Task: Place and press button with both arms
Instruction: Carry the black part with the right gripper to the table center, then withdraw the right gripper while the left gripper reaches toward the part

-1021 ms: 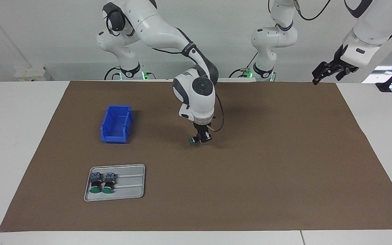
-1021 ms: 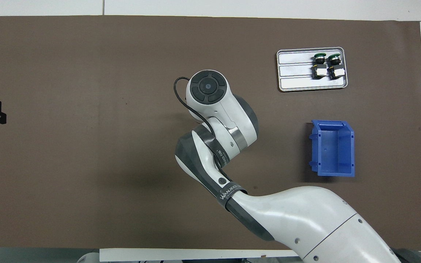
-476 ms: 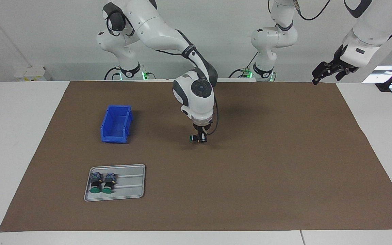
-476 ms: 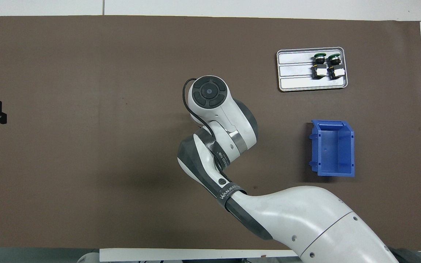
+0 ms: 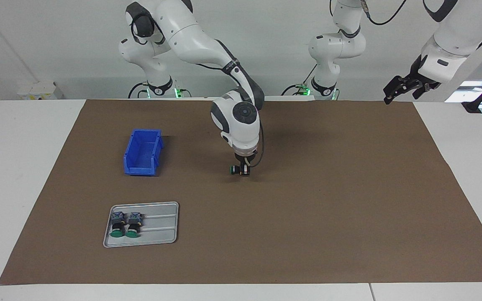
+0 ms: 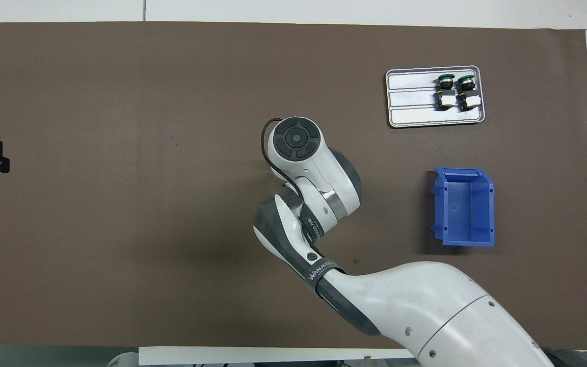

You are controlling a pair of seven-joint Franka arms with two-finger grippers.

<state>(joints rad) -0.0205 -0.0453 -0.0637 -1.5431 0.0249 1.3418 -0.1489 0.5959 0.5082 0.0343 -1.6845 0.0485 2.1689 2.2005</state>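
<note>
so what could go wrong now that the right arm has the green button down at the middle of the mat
1. The small green-capped push button lies sideways at the right end effector; once released it could roll across the brown paper mat.
2. The overhead view hides it under the right arm's wrist, so a slip may go unseen.
3. The left end effector waits off toward its own end, a long reach to press.

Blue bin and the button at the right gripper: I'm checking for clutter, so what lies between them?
Nothing: in the facing view only bare brown mat lies between the bin and the button at the right gripper.
</note>
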